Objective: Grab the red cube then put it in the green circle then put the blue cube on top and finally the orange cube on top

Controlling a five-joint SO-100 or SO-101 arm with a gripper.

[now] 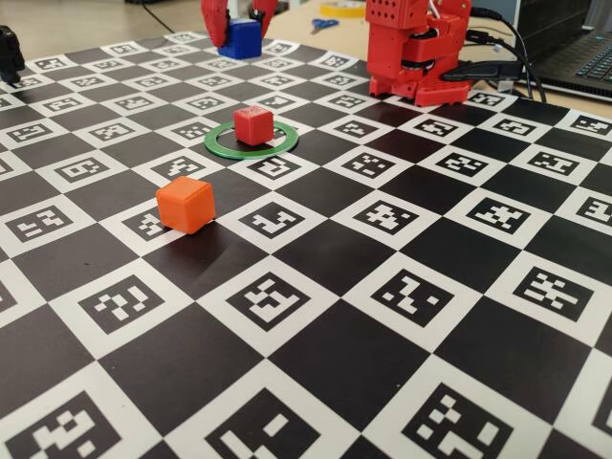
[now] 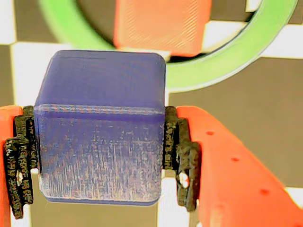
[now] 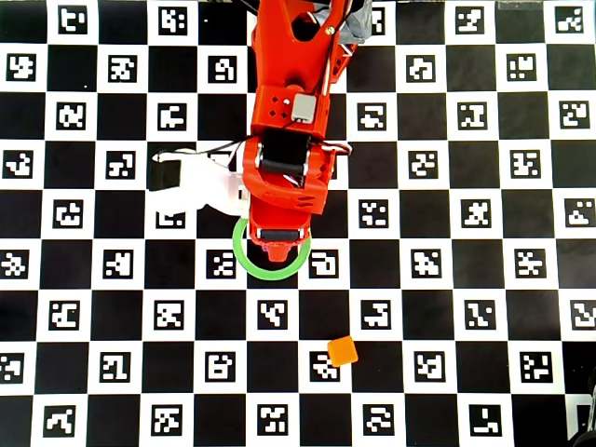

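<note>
Gripper (image 2: 99,156) fingers are clamped on the blue cube (image 2: 102,132), as the wrist view shows plainly: black ribbed pads (image 2: 180,161) press against the cube's left and right faces, backed by the orange-red finger bodies. Beyond the cube in that view, toward twelve o'clock, lies the green circle (image 2: 227,56), with the red cube (image 2: 161,23) resting inside its open centre. In the fixed view the blue cube (image 1: 240,38) hangs between the red fingers near the top edge, at about twelve o'clock from the ring and well apart from it; whether it is clear of the board cannot be told there. The green circle (image 1: 251,141) lies flat on the checkered marker board (image 1: 382,316), and the red cube (image 1: 253,124) sits upright inside it. The orange cube (image 1: 185,203) stands alone on the board at roughly seven o'clock from the ring, well apart from it. From overhead, the red arm (image 3: 289,140) reaches down from the top edge and covers much of the green circle (image 3: 244,258), hiding the red and blue cubes beneath it; the orange cube (image 3: 343,350) sits at about five o'clock from the ring in that view. The arm's red base (image 1: 421,53) stands at the far edge of the board in the fixed view.
</note>
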